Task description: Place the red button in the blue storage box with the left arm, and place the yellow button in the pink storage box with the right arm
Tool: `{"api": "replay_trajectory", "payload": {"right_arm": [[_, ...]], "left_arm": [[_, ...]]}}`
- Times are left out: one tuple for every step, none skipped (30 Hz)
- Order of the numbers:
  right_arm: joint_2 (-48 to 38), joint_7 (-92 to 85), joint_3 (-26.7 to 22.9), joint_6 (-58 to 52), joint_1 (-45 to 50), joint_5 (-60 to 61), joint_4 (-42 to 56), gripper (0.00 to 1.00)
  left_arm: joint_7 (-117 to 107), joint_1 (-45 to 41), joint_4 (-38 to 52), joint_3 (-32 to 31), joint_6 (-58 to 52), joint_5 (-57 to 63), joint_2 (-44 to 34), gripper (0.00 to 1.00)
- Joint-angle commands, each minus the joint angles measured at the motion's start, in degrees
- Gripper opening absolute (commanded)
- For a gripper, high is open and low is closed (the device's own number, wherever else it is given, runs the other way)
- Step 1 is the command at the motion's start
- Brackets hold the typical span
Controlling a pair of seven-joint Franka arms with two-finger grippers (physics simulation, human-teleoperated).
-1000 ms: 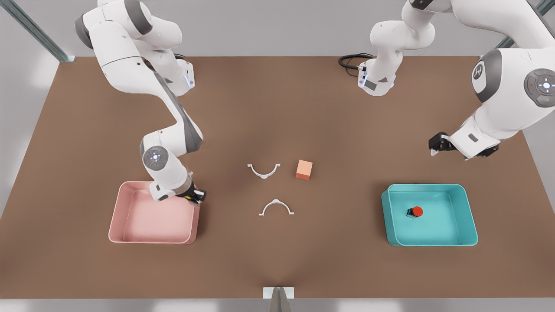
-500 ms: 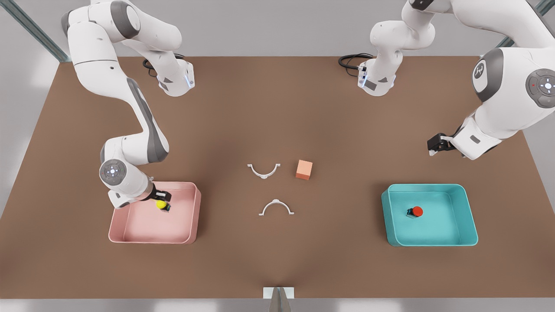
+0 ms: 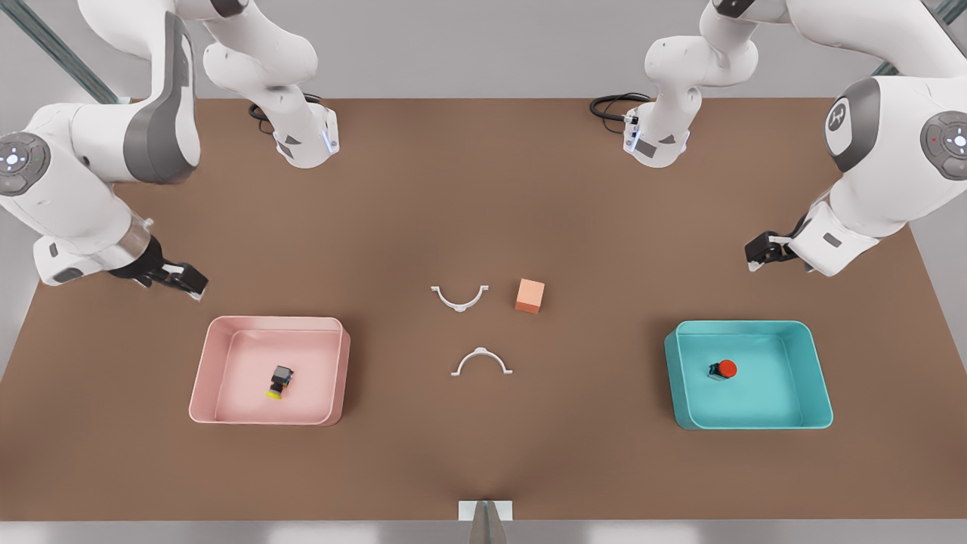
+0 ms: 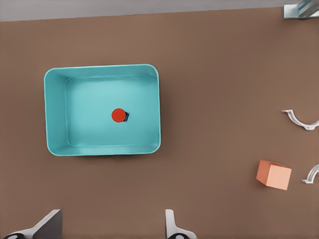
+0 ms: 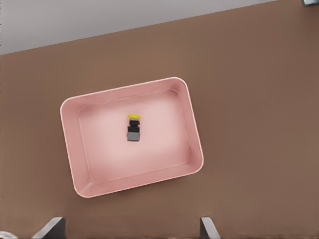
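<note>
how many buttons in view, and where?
2. The yellow button lies tipped over in the pink tray; the red button sits in the blue tray.

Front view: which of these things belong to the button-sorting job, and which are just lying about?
Job:
red button, in the blue storage box
yellow button, tipped over in the pink storage box
left gripper and right gripper, both open and clear of the boxes

Lying about:
orange cube
two white curved brackets

A simulated robot lab: bare brown table, grey walls, metal frame struts.
</note>
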Motion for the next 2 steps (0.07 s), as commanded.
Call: {"api": "replay_trajectory", "payload": {"right_arm": [[-0.3, -13.2, -0.5, -6.5, 0.9, 2.3, -0.4, 1.00], [-0.3, -12.2, -0.3, -6.5, 0.9, 2.3, -0.4, 1.00]], "left_arm": [[-2.2, 0.0, 0.0, 0.0, -0.1, 0.0, -0.1, 1.00], [-2.2, 0.0, 0.0, 0.0, 0.0, 0.0, -0.1, 1.00]]}}
